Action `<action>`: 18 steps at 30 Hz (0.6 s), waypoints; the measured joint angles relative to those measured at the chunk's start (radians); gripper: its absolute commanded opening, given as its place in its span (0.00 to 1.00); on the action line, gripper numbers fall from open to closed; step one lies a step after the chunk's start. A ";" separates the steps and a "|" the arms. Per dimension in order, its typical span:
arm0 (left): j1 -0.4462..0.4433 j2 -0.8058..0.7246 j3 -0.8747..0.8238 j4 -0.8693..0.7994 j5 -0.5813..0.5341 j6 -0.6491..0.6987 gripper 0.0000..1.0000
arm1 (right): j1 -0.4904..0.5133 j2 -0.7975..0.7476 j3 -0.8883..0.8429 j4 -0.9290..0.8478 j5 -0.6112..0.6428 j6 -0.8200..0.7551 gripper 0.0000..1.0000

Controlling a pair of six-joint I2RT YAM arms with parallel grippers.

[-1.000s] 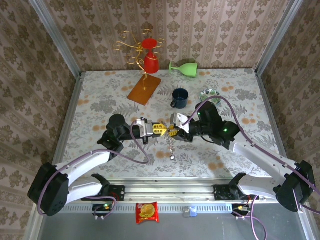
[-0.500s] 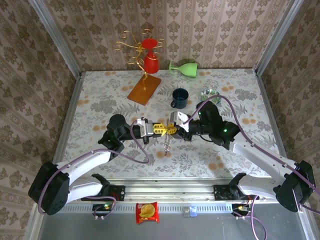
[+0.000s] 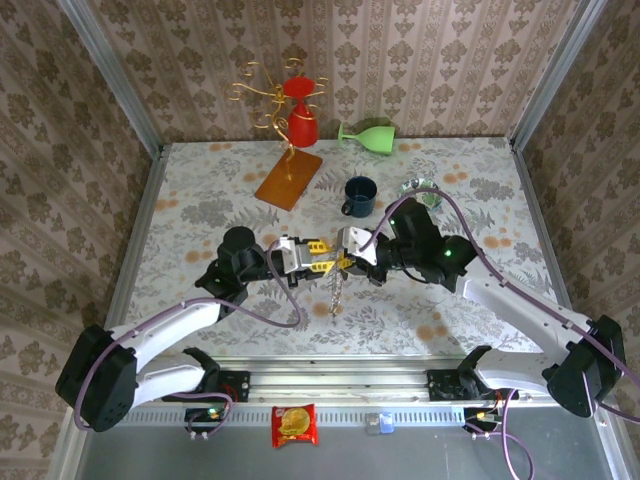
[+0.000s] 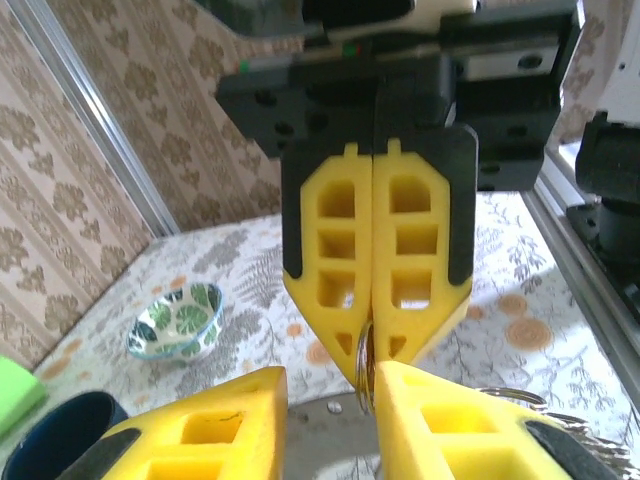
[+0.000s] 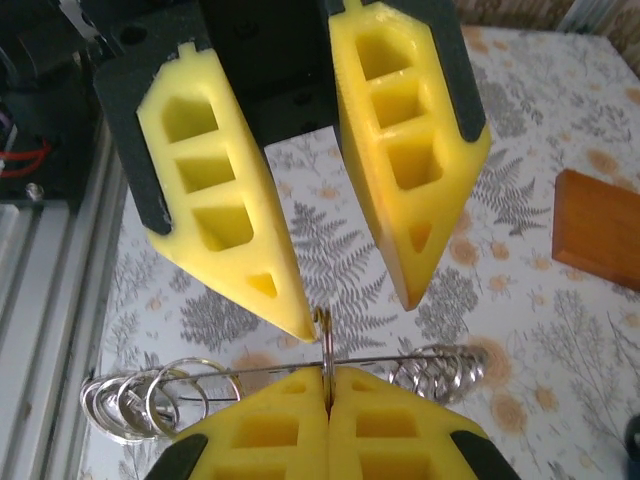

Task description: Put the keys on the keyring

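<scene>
Right wrist, right claw (image 5: 328, 378) clamped on what seems the keyring (image 5: 323, 328), left claw (image 5: 355, 308) narrowly parted

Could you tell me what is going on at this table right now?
The two arms meet over the middle of the table. The right end effector is shut on a thin metal ring, held edge-on, with a bunch of wire loops hanging beside it. The left end effector faces it, fingers apart, gripping nothing.

Left tool (image 5: 352, 305) parted, right tool (image 4: 372, 340) pinched
</scene>
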 measured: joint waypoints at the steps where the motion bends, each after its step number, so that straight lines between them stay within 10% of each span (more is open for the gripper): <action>1: -0.001 0.000 0.011 -0.030 -0.005 0.014 0.28 | 0.008 0.011 0.019 -0.026 0.018 -0.019 0.00; 13: -0.012 0.007 0.079 -0.224 0.000 0.114 0.03 | 0.081 0.088 0.148 -0.187 0.171 -0.132 0.00; 18: -0.012 0.006 0.087 -0.250 0.004 0.143 0.00 | 0.071 0.078 0.130 -0.166 0.161 -0.103 0.23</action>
